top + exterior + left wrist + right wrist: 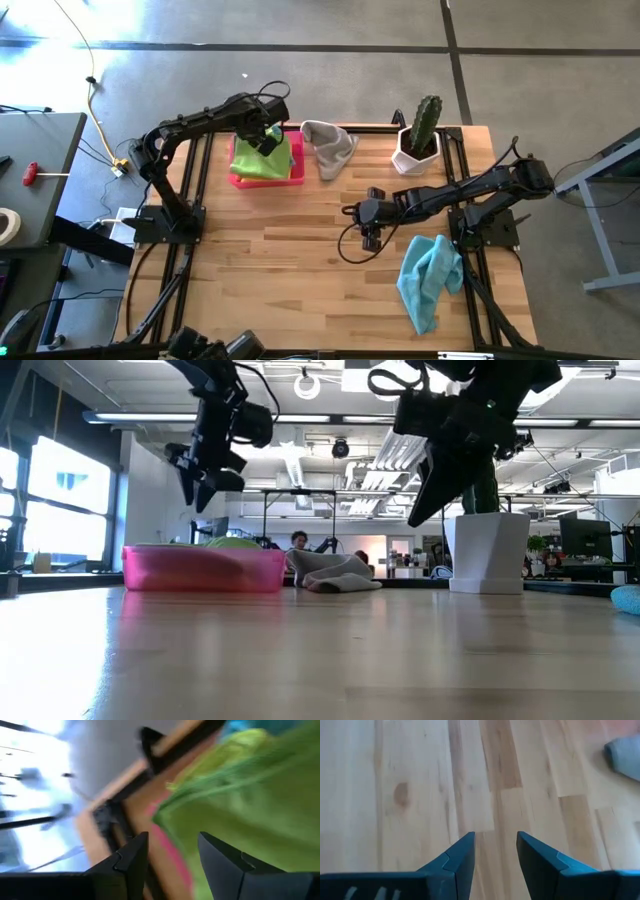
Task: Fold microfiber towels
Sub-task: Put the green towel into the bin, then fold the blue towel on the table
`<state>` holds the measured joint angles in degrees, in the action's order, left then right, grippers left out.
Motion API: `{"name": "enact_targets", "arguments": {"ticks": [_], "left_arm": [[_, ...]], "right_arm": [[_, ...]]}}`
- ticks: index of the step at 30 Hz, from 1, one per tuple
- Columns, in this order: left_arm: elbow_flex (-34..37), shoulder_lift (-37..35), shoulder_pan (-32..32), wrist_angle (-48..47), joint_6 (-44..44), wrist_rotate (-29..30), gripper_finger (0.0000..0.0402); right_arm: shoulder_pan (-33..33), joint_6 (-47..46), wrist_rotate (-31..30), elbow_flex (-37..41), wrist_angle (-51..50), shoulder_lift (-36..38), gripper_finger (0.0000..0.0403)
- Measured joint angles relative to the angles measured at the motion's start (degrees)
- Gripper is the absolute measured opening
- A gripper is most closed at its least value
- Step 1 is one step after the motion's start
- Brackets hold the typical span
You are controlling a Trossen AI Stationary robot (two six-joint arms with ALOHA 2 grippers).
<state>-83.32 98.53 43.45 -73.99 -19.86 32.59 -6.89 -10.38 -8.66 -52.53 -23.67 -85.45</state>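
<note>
A crumpled light blue towel [430, 280] lies at the counter's [290, 290] near right edge. Just beyond it, the right gripper [369, 241] hovers over bare wood, jaws released and empty. Farther back, the left gripper [266, 141] hangs over the pink tray [296, 176] holding green towels [268, 165], jaws parted, gripping nothing. A grey towel [330, 147] lies beside the tray.

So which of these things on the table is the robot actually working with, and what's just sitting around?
Part of the job:
- green towel in the pink tray, with the open left gripper above it
- grey towel, crumpled beside the tray
- light blue towel, crumpled near the right arm
- open right gripper, over bare wood

Just lying about:
- potted cactus
</note>
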Motion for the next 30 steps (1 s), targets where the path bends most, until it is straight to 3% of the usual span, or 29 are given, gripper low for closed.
{"name": "enact_targets", "arguments": {"ticks": [6,10,17,30], "left_arm": [[0.1,0.0,-2.8,2.6,-0.8,-19.8,0.0159],[1.5,0.0,-9.1,6.4,1.5,-26.6,0.0159],[1.9,0.0,-24.2,13.7,2.0,-27.5,0.0159],[1.9,0.0,-48.5,24.9,-3.1,-27.4,0.0159]], "right_arm": [[0.1,-5.1,-3.6,0.0,-8.8,0.0,0.0137],[-1.4,-14.6,-0.1,0.0,-19.6,0.0,0.0137],[-8.1,-33.1,12.1,0.0,-31.7,0.0,0.0137],[-25.4,-64.7,24.2,0.0,-33.6,0.0,0.0137]]}}
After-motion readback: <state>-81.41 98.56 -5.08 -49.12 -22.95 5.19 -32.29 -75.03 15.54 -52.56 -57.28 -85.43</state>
